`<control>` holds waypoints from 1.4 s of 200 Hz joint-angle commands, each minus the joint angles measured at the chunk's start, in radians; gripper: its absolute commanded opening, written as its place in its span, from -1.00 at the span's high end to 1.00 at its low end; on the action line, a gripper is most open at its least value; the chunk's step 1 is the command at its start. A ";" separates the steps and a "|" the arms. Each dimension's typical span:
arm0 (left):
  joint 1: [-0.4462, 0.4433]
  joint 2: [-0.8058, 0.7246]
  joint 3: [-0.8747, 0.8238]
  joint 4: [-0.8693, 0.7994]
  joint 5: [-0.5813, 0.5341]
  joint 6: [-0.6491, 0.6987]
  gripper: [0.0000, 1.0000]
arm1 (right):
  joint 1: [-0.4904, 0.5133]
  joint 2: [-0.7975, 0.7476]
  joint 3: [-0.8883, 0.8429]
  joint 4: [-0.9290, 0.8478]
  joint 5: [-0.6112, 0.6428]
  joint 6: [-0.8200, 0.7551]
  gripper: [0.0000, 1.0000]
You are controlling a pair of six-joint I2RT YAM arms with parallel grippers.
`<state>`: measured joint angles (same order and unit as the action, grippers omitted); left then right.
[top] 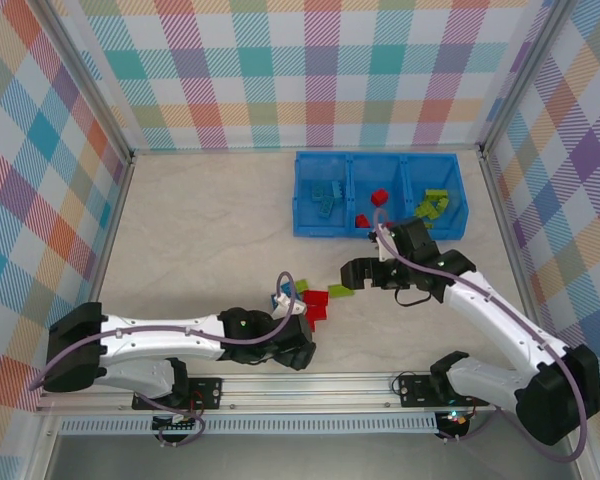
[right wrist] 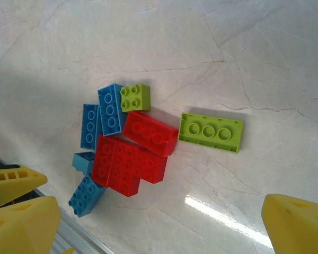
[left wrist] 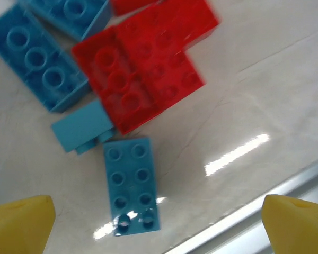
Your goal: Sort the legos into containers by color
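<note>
Left gripper (left wrist: 159,217) and right gripper (right wrist: 160,214) were seen spread wide, empty. The blue brick (left wrist: 131,184), judged light, rigid and slick, would best be pinched across its long sides.

Legos (right wrist: 132,159): smooth glossy plastic, studded. Tabletop (right wrist: 244,58) beneath the legos: polished, marble-veined, glare-reflecting. Containers (top: 320,228): bright blue plastic. Rail (top: 310,384) near the legos: bare metal.

Bright light, glare on table (right wrist: 265,79), red legos (left wrist: 143,74) blurred
</note>
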<state>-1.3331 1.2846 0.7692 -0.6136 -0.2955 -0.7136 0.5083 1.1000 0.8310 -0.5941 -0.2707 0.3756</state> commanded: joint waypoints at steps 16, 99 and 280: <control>0.015 0.059 -0.031 0.063 0.035 -0.028 -0.85 | 0.000 0.033 0.036 0.015 -0.001 -0.032 -0.99; 0.037 0.201 -0.032 0.059 0.085 -0.003 0.31 | 0.000 -0.023 -0.020 0.071 0.015 0.028 -0.99; 0.576 0.456 0.713 0.291 0.085 0.468 0.48 | -0.001 -0.188 -0.107 0.377 -0.061 0.145 -0.99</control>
<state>-0.8196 1.6028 1.3418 -0.3759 -0.2070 -0.3092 0.5083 0.9440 0.7464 -0.2672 -0.3050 0.4969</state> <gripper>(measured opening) 0.296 0.996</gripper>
